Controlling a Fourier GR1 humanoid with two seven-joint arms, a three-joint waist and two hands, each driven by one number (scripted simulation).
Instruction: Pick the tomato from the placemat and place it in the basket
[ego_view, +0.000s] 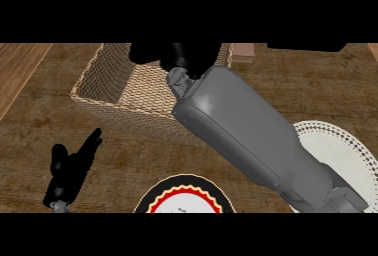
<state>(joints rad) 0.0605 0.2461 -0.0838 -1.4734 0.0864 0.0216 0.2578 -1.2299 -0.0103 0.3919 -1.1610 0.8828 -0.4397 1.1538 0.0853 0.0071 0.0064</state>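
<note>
The wooden counter (37, 145) fills the view. Across it your right forearm (244, 135) slants up from the basket's near right until it overhangs the basket's mouth. The woven basket (125, 112) stands upright, and the inside wall that shows is bare weave. Much of the bottom shows too, and it is bare weave with nothing on it.

The lace-edged placemat (347, 155) lies to the right of the basket on the near side, and its visible part carries no tomato. The black-rimmed plate (151, 199), on the near side of the basket, shows only its red and white face.

Your left hand (72, 167) hangs over the counter to the basket's near left, its fingers straight, slightly spread and touching nothing. Your right hand (177, 56) is a dark mass above the basket's far side; you cannot tell whether it is clasped or spread.

The tomato is nowhere in sight. It is probably inside that hand, so this looks like the placing step.

To place it well, bring the hand towards the middle of the opening, clear of the rim, and lower it inside before letting go. Then lift straight up so that the forearm does not catch the wall.
</note>
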